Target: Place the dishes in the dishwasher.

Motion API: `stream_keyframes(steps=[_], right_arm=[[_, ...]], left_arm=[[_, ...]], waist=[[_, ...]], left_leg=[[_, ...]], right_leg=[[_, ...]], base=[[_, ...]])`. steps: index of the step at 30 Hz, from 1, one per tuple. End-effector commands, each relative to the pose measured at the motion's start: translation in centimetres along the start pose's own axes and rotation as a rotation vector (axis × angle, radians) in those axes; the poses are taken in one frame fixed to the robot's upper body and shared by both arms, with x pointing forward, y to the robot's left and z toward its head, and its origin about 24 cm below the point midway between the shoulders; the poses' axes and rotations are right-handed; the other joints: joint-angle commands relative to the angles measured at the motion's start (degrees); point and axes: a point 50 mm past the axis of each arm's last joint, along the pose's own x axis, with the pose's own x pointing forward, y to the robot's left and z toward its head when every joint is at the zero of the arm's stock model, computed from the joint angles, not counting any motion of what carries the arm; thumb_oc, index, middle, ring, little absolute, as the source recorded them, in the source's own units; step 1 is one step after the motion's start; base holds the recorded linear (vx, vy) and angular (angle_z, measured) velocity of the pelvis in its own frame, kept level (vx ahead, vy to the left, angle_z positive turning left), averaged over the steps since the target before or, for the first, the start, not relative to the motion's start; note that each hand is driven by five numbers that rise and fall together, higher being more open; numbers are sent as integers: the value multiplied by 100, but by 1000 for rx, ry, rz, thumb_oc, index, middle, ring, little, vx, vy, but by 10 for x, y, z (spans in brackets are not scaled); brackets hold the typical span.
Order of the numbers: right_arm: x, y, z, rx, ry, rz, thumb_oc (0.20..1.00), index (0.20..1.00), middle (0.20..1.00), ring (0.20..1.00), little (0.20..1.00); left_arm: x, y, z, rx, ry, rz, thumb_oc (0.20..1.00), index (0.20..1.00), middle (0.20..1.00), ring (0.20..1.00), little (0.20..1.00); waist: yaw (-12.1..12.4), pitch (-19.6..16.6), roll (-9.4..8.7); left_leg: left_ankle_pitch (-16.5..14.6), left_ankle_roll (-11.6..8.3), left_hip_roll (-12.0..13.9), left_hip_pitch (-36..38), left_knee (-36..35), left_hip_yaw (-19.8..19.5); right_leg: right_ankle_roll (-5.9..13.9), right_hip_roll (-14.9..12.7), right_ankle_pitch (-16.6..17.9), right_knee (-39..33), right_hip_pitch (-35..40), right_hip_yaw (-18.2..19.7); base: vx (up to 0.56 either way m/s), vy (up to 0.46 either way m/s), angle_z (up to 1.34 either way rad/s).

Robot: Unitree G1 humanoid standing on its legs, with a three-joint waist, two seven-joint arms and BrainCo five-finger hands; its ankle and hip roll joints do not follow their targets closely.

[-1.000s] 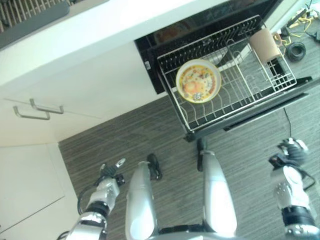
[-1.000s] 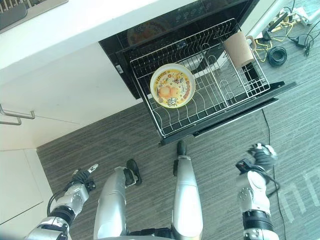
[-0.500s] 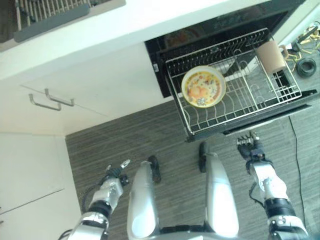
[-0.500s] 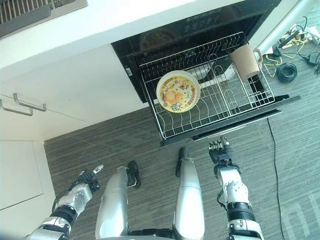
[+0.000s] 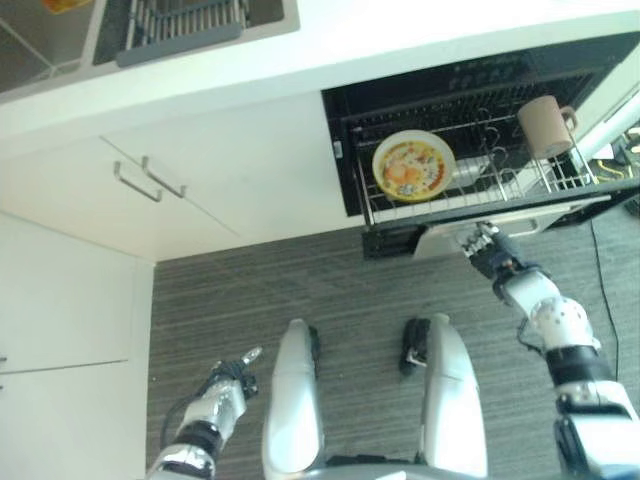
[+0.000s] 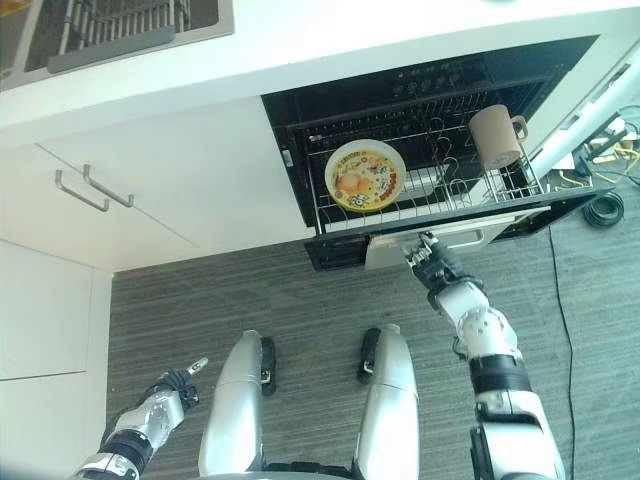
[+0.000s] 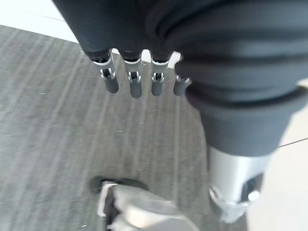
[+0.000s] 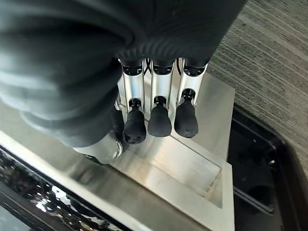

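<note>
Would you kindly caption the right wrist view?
Right hand, fingers closed, at the dishwasher's steel handle.

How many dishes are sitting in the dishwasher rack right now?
2: a yellow patterned plate standing in the rack's left half, and a tan mug at its right end. Others may be hidden deeper inside.

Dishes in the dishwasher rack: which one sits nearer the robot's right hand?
The yellow patterned plate, standing near the rack's left end, is nearer the right hand. The beige mug sits farther off at the rack's far right end.
</note>
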Motion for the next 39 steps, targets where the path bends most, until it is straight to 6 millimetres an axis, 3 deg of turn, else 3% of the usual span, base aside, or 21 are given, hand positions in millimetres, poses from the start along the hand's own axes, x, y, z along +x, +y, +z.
stream_keyframes(steps=[1,8,9,12,14,18,21,26,33,36,37,39], right_arm=[[4,53,40,-71,-93,126,200,200,200,200,200],[0,83,113,-214,-257,-60,200,200,200,200,200],[-8,88,136,-209,-335,-96,200,200,200,200,200],[-31,106,179,-220,-503,-145,200,200,200,200,200],[-48,118,202,-256,-599,-142,200,200,200,200,200],[-66,129,223,-319,-668,-94,200,200,200,200,200],[-74,118,235,-357,-671,-121,200,200,200,200,200],[-88,108,251,-451,-730,-151,200,200,200,200,200],[-116,121,274,-579,-915,-119,200,200,200,200,200],[-121,116,278,-556,-915,-121,200,200,200,200,200],[-119,108,278,-553,-879,-137,407,407,407,407,407],[-118,99,277,-571,-849,-151,652,652,652,652,652]], left_arm=[[5,15,-19,180,47,13,1000,1000,1000,1000,1000],[7,23,-35,214,134,-6,1000,1000,1000,1000,1000],[8,31,-43,215,157,-4,1000,1000,1000,1000,1000],[9,47,-60,244,195,-23,1000,1000,1000,1000,1000],[8,60,-73,285,218,-50,1000,1000,1000,1000,1000],[5,79,-97,342,224,-60,1000,1000,1000,1000,1000],[-1,90,-114,394,199,-70,1000,1000,1000,1000,1000],[-5,98,-120,424,155,-67,1000,1000,1000,1000,1000],[-9,103,-131,471,151,-86,1000,1000,1000,1000,1000],[-12,108,-136,481,146,-64,1000,1000,1000,1000,1000],[-12,109,-135,475,139,-61,1000,1000,1000,1000,1000],[-12,110,-135,472,136,-66,1000,1000,1000,1000,1000]], waist=[[282,-237,116],[653,-114,704],[799,-103,834],[1077,-42,1074],[1253,-35,1167],[1574,-77,1161],[1715,-93,1132],[1822,-105,1124],[1881,-120,1080],[1918,-168,987],[1929,-212,965],[1949,-273,918]], left_leg=[[1298,271,-277,-36,-1336,68],[1989,62,-312,11,-2267,-131],[2155,16,-340,44,-2603,-216],[2470,-34,-395,90,-3191,-329],[2506,-29,-437,94,-3360,-341],[2530,-65,-473,130,-3501,-377],[2570,-102,-442,231,-3574,-392],[2602,-111,-402,352,-3697,-375],[2691,-131,-306,487,-3960,-216],[2753,-176,-208,584,-4050,-164],[2739,-177,-190,655,-4048,-186],[2719,-178,-179,725,-4073,-202]], right_leg=[[270,-393,145,-294,313,164],[117,-498,-442,299,70,250],[108,-545,-609,406,24,227],[80,-707,-898,655,-34,126],[67,-822,-1020,754,-74,30],[87,-1091,-1116,810,36,-219],[89,-1204,-1141,774,181,-344],[93,-1292,-1108,672,291,-447],[122,-1323,-1006,428,455,-620],[125,-1323,-990,330,654,-779],[121,-1304,-971,251,773,-828],[129,-1293,-928,125,901,-896]], base=[[240,126,8],[67,153,17],[-76,135,1],[-137,63,17],[-191,-27,46],[-58,-53,49],[27,-6,45],[-15,51,-1],[-60,22,2],[-9,-29,11],[21,-5,24],[16,24,17]])
